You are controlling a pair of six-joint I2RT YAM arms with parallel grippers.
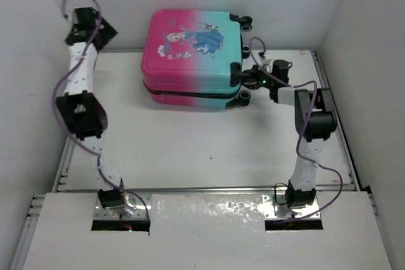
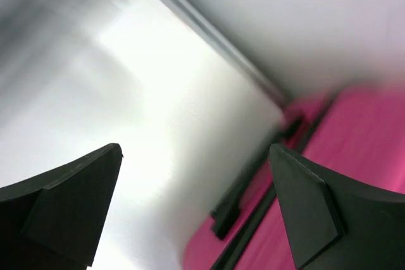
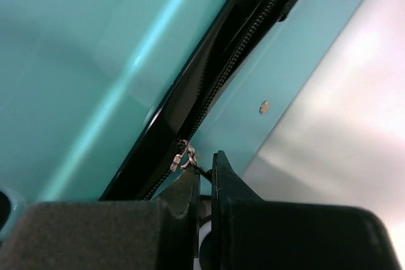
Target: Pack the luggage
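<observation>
Bare tabletop (image 1: 190, 150) stretches ahead of the two arm bases. Beyond it, the right claw (image 1: 245, 75) meets the teal end of the luggage (image 1: 190, 49), between its black wheels (image 1: 243, 96). This claw is clenched, its tips pinching the silver zipper pull (image 3: 185, 156) on the black zipper (image 3: 253, 30). The luggage lies flat and closed at the far middle of the tabletop, princess print up, pink end to the left. Farthest off, at the far-left corner, the left claw (image 1: 104, 30) hangs released, fingers spread wide around nothing, apart from the pink end.
</observation>
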